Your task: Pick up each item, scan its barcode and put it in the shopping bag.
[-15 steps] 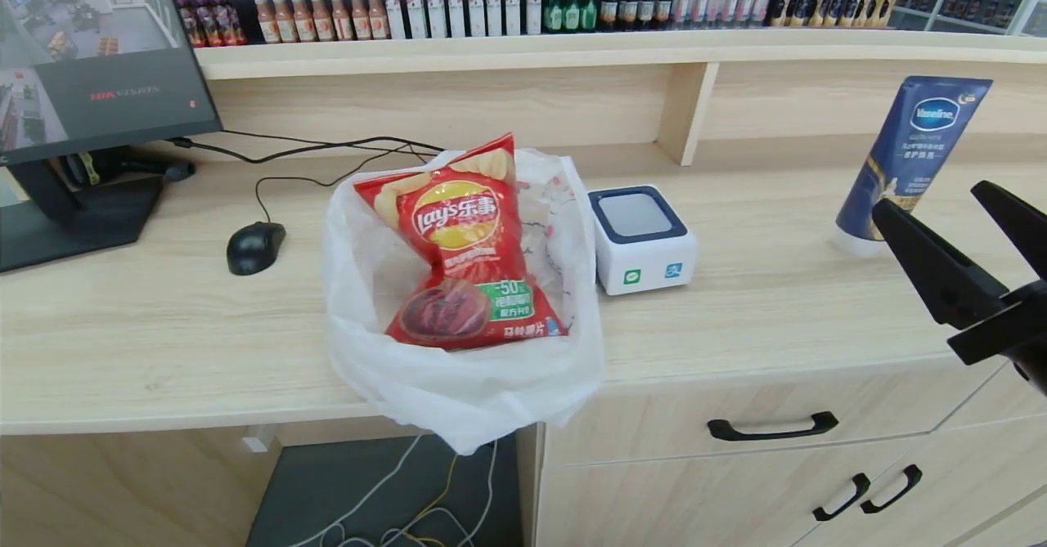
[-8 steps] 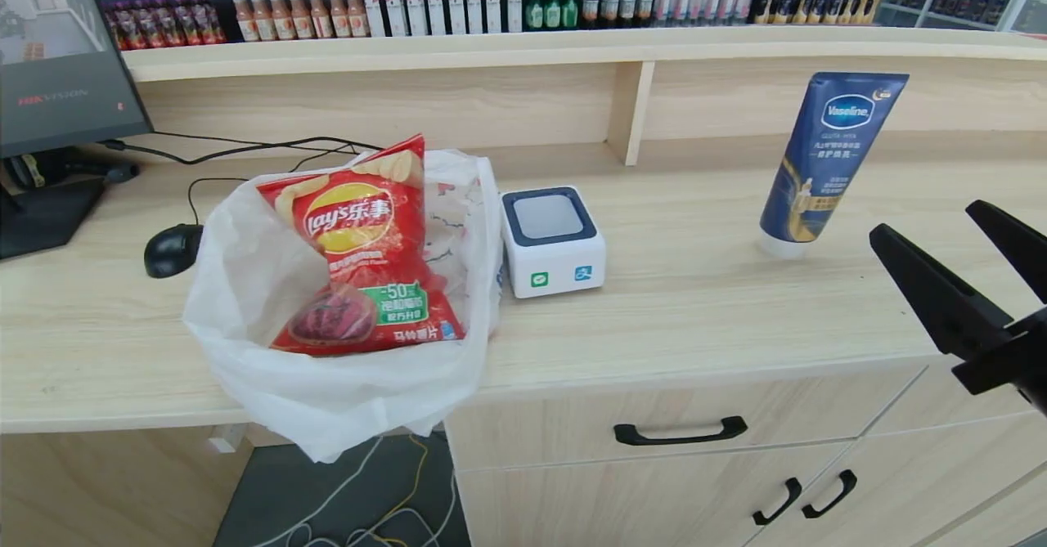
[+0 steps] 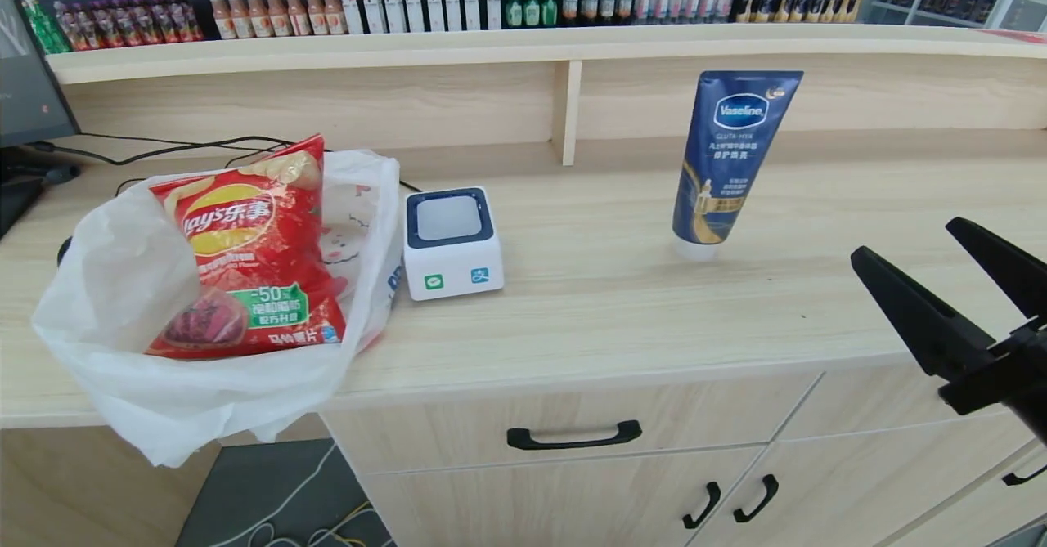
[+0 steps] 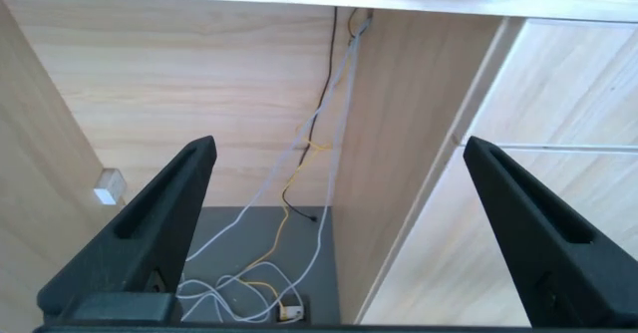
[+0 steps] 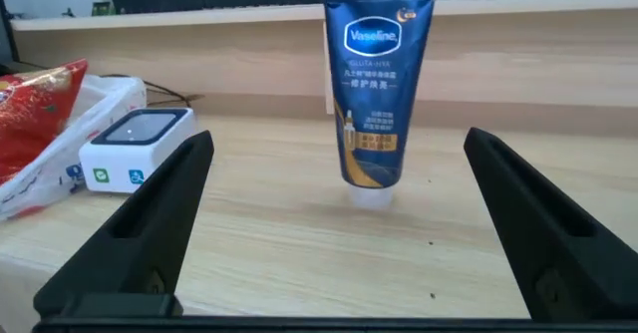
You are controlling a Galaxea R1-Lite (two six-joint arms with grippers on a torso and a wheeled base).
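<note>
Camera panned right | right tool (image 3: 904, 239) spread facing tube (image 3: 730, 163) | left tool (image 4: 339, 144) spread before cables (image 4: 299, 164)

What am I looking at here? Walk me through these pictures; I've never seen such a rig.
This is a two-armed robot at a shop counter. The wide picture comes from its head camera. The other two come from cameras on its wrists, each looking out between that arm's black fingers. The right gripper is open and empty, facing an upright blue tube. The left gripper, also open, hangs low, facing cables under the counter. A red chip bag sits in the white shopping bag, beside the white scanner box.
</note>
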